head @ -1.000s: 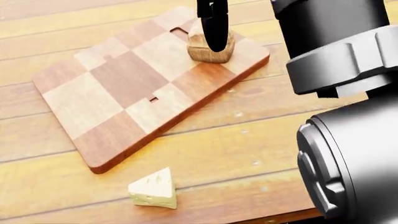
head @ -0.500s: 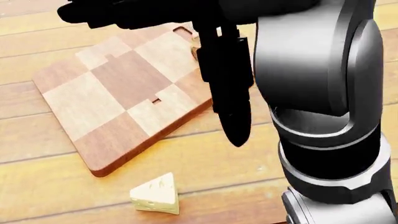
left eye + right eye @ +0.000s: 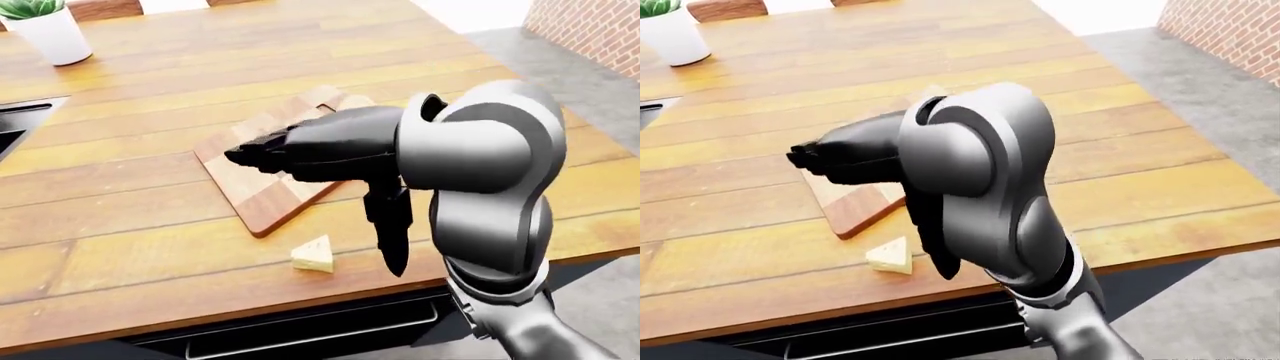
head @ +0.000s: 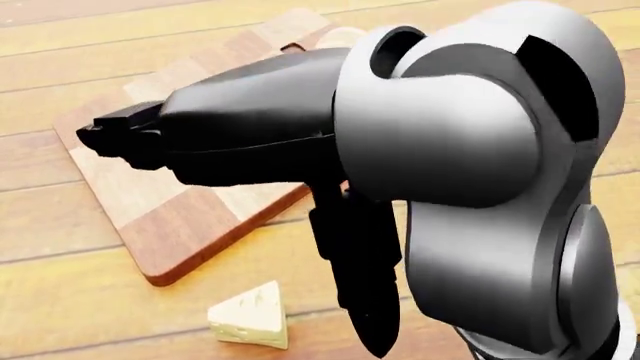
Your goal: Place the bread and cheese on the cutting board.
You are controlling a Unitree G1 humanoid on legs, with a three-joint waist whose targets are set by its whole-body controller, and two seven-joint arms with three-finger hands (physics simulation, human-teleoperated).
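One cheese wedge point(image 4: 249, 316) lies on worktop point(image 3: 120, 225), beside cutting board point(image 4: 170, 240). My right robot hand point(image 4: 250, 195) hovers above, fingers spread, empty. No writing legible.

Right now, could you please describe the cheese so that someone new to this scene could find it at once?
Start at the wooden table and find the checkered cutting board lying on it. Just below the board's lower corner in the left-eye view, near the table's lower edge, lies the cheese. It is the only small pale yellow wedge there, lying off the board on bare wood.
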